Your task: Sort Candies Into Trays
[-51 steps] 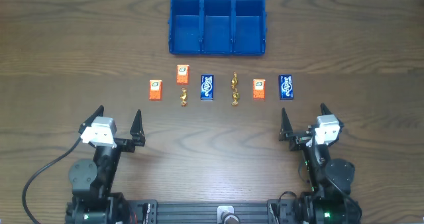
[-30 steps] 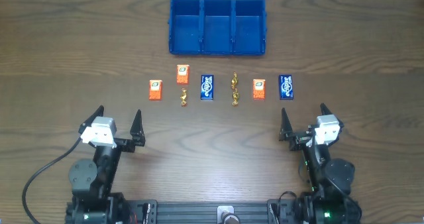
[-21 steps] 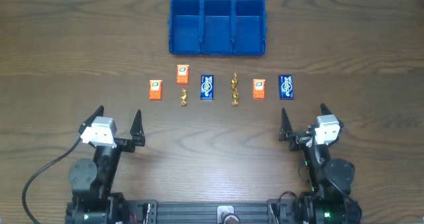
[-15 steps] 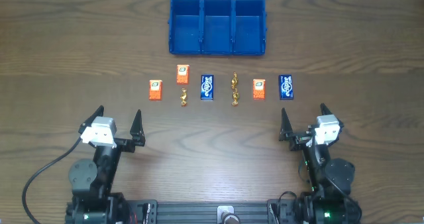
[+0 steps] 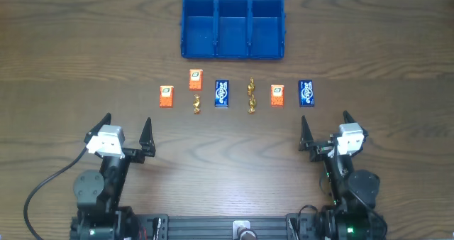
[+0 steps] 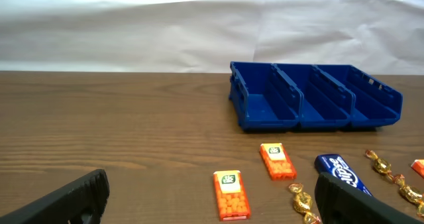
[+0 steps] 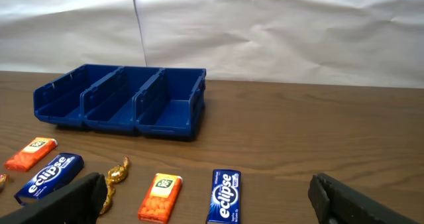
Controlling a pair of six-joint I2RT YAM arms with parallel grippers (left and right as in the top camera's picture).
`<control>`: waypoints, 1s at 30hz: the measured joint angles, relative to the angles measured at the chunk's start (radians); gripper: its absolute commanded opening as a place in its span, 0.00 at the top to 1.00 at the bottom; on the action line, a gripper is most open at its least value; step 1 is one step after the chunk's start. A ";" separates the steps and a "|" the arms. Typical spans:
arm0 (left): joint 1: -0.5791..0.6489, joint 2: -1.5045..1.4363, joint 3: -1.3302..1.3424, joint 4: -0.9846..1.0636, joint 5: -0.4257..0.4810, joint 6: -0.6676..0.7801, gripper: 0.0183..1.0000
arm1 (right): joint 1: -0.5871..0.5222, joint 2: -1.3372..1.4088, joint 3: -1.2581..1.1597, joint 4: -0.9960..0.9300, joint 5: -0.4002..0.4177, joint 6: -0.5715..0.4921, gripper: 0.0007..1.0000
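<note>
**A:** What is there in the top view?

**B:** The blue tray (image 5: 233, 54), with three compartments, stands at the far side of the table (image 5: 71, 55). The candies lie in a loose row nearer to the arms and well apart from the tray. They are three orange boxes (image 5: 166, 96), two blue packs (image 5: 222, 93) and three gold candies (image 5: 197, 104) (one orange box sits a little closer to the tray than the others).

**A:** And the grippers?

**B:** The left gripper (image 5: 126, 123) and the right gripper (image 5: 325, 121) hang close to their bases, apart from the candies. Each one has its fingers spread wide.

**A:** What does the left wrist view give?

**B:** Its dark fingers (image 6: 66, 201) stand far apart. Between them lie two orange boxes, one blue pack and some gold candies on the wood, with the tray behind.

**A:** The right wrist view?

**B:** It is much the same. The fingers (image 7: 358, 201) are wide apart, and the candies lie before the tray.
</note>
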 measured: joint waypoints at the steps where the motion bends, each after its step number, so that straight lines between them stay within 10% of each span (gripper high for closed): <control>1: 0.000 0.000 0.000 0.000 0.000 0.000 0.00 | 0.000 0.000 0.000 0.000 0.000 0.000 0.00; 20: 0.000 0.014 0.108 -0.238 -0.087 -0.016 0.00 | 0.000 0.000 0.000 0.000 0.002 0.000 0.00; 30: 0.000 0.652 0.610 -0.306 -0.100 -0.031 0.00 | 0.000 0.000 -0.001 0.000 0.003 0.000 0.00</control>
